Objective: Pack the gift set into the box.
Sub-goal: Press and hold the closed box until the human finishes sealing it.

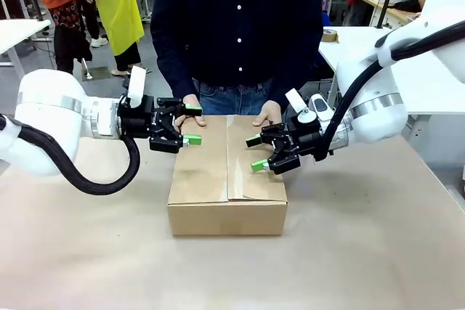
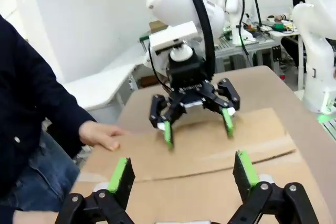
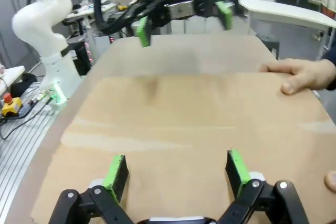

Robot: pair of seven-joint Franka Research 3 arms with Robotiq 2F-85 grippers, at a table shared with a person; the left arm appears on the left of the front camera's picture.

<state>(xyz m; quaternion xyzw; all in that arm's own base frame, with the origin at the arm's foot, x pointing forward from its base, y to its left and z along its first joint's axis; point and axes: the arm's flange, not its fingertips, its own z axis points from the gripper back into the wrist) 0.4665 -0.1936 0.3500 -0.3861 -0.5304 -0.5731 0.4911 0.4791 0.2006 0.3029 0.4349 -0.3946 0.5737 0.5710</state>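
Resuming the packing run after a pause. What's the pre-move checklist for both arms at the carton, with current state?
1. Box flaps folded flat, seam down the middle: ok.
2. Left gripper open and empty, at the box's left far corner: ok.
3. Right gripper open and empty, over the right flap: ok.
4. Person's hands away from the grippers: not ok. Both hands rest on the box's far edge, each close to a gripper.
5. Gift set inside the box: cannot tell, as the shut flaps hide the inside.
6. Pads off the cardboard: ok for the left gripper, cannot tell for the right.
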